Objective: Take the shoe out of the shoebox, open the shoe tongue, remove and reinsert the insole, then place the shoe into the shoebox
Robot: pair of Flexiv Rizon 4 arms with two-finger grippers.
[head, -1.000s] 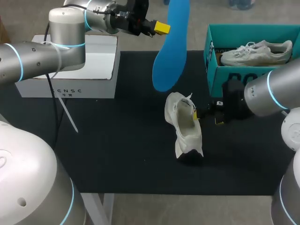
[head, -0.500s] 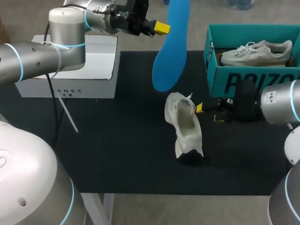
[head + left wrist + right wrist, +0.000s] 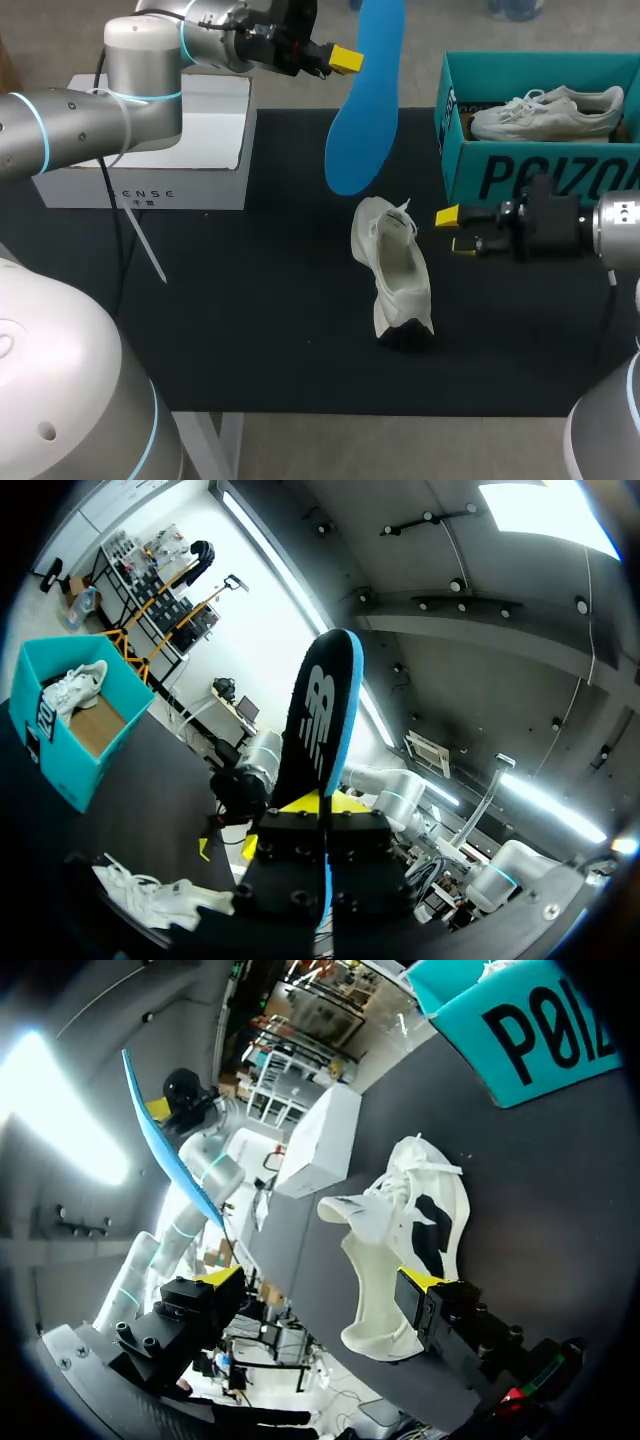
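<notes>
The left end effector (image 3: 350,58) is up in the air over the far side of the surface (image 3: 250,320), clamped on the narrow end of the blue insole (image 3: 365,100); in the left wrist view the insole (image 3: 320,730) runs straight out between the two yellow tips of that end effector (image 3: 322,805), both pressing on it. The insole hangs broad end down, clear of everything below it.

The white shoe (image 3: 395,270) sits on the dark surface near the middle, its mouth gaping upward, the lining bare inside; it touches neither arm. From the left wrist it shows low down, below the end effector (image 3: 150,900).

The right end effector (image 3: 455,230) is low, just beside the shoe on the shoebox side, its fingers apart with nothing between them; its own view has the shoe (image 3: 400,1230) lying ahead of the spread yellow tips (image 3: 320,1282).

The teal shoebox (image 3: 500,175) stands open at the right of the surface, close behind the right end effector; a second sneaker (image 3: 550,112), pale and laced, lies inside it. A white carton (image 3: 190,130) sits at the far left, under the left arm.
</notes>
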